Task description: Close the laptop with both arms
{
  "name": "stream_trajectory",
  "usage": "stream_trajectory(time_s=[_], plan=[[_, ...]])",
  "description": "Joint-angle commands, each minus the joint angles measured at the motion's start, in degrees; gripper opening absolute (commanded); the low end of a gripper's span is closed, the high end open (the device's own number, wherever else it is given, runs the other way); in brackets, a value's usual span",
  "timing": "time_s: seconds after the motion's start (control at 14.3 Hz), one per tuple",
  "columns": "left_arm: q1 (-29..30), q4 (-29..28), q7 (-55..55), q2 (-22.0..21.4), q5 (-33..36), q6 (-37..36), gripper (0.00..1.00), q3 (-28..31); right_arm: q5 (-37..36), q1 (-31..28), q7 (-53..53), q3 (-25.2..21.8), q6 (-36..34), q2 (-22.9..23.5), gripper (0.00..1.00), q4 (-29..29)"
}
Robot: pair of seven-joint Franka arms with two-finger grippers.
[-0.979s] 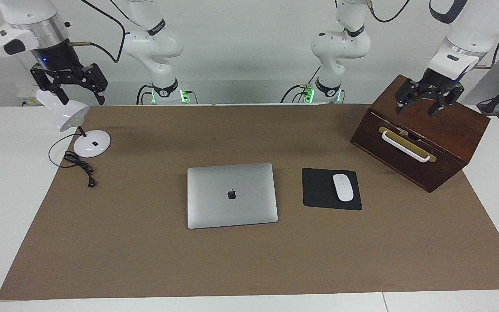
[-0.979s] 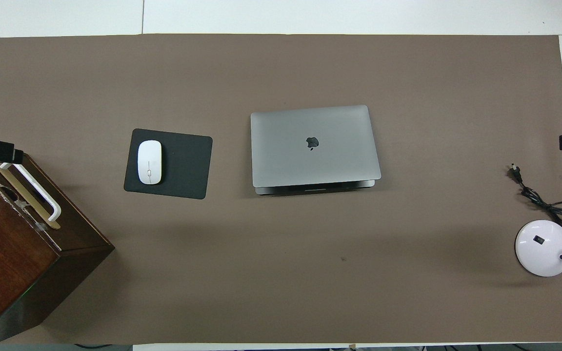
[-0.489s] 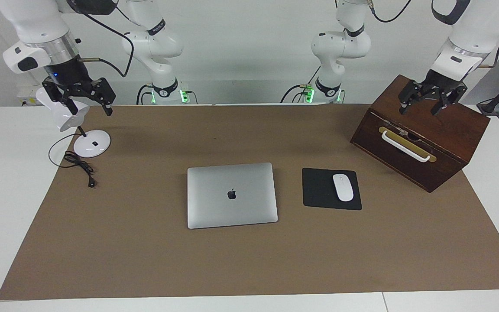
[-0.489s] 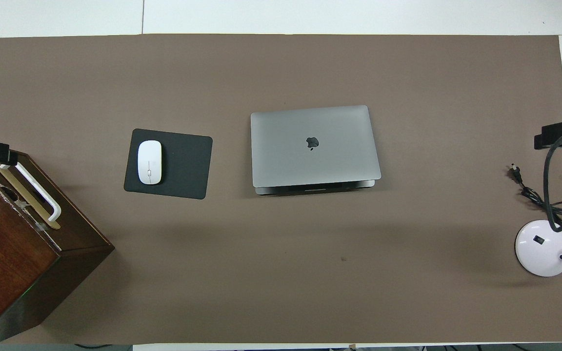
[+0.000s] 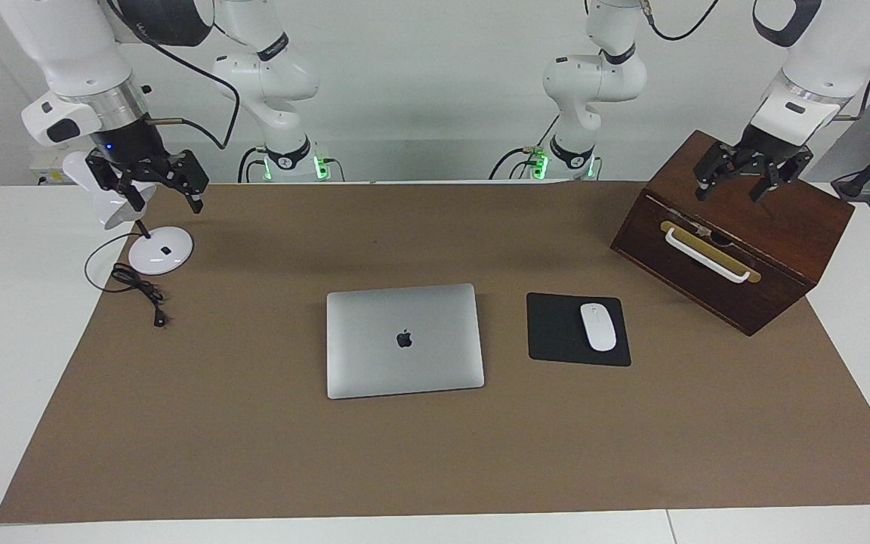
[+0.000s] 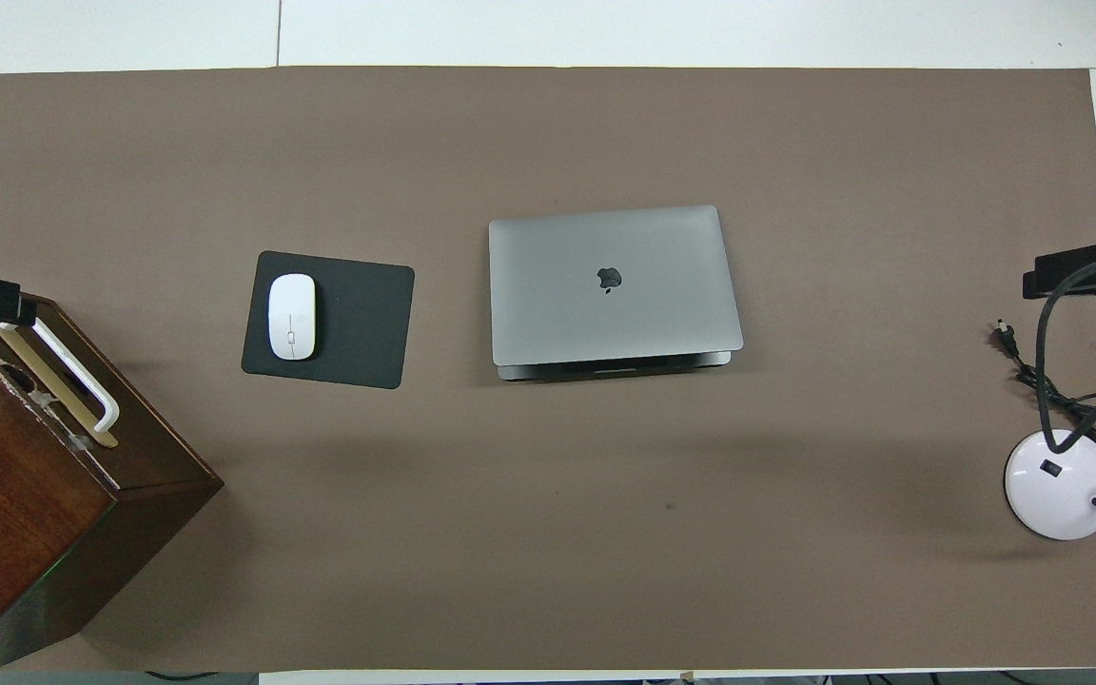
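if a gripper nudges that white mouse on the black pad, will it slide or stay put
The white mouse looks smooth and low, so it would probably slide, not tip. It appears small and likely light. The black mouse pad under it may add some grip.

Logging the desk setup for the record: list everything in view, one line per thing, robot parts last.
laptop: one, silver-grey with black logo, lid down, middle of the mat.
mouse pad: one, black, beside the laptop toward the left arm's end.
mouse: one, white, on the mouse pad.
wooden box: one, dark brown with a white handle, at the left arm's end.
desk lamp: one, white, with a black cord, at the right arm's end.
mat: one, brown, covering the white table.
left pincer: one, black, open, over the wooden box.
right pincer: one, black, open, by the lamp's head.
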Motion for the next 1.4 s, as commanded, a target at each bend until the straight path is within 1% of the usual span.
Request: stream_trajectory(time_s=[0.0,0.35,1.33], plan=[[-0.7,-0.2,-1.0,-0.3,1.3,-1.2,1.00,0.3,0.2,-1.0,1.0,0.7,1.1,-1.7,1.00,-2.1],[-0.7,-0.1,-1.0,-0.3,1.3,-1.2,1.00,0.3,0.2,-1.0,1.0,0.7,1.4,-1.7,1.00,-2.8],[-1.3,0.3,-1.0,-0.2,1.2,-1.9,1.00,0.7,0.2,-1.1,0.7,0.7,3.0,-1.3,1.00,-2.2]])
